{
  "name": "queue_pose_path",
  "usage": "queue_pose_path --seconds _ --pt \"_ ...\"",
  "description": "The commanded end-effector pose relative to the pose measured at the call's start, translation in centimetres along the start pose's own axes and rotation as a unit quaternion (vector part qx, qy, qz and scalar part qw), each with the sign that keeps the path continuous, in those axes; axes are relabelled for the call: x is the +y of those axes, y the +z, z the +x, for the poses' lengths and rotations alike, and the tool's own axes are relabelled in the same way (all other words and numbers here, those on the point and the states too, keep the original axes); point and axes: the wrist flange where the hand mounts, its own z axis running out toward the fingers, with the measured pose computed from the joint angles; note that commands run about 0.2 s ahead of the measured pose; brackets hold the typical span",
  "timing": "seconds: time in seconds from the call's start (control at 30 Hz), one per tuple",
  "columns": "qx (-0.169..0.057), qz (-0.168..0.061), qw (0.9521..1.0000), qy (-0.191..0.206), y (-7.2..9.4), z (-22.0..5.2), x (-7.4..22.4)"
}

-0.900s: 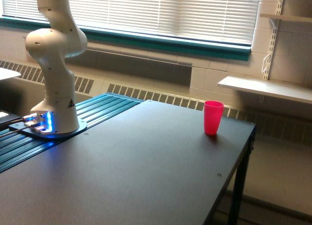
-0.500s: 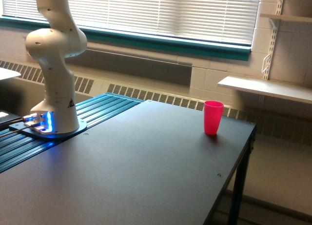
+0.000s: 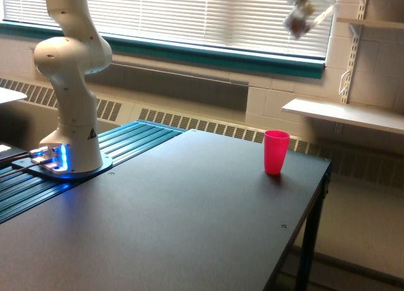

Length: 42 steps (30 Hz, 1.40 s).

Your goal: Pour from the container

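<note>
Your container (image 3: 302,18) is a blurred clear shape at the top of the exterior view, tilted, high above the pink cup (image 3: 276,152) and slightly to its right. The cup stands upright near the desk's (image 3: 189,209) far right corner. You cannot tell the gripper's state; it is barely visible. Half a second ago neither the container nor the gripper was in view.

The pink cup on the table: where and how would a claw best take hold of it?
Grip the pink cup across its upper wall, just below the rim, coming in sideways. It stands upright, tapers toward the base, and nothing on the table crowds it.
</note>
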Motion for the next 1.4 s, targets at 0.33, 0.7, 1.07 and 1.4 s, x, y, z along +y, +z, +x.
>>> queue_pose_path --seconds 0.33,0.7,1.07,1.4 --pt "-0.074 -0.053 0.9941 0.058 0.9 -6.8 -0.6" --pt "-0.098 -0.138 0.9856 0.007 5.7 -10.5 0.1" --pt "-0.129 -0.194 0.9722 0.026 10.9 -11.5 1.3" --pt "-0.137 -0.214 0.9655 0.055 12.4 -12.2 0.5"
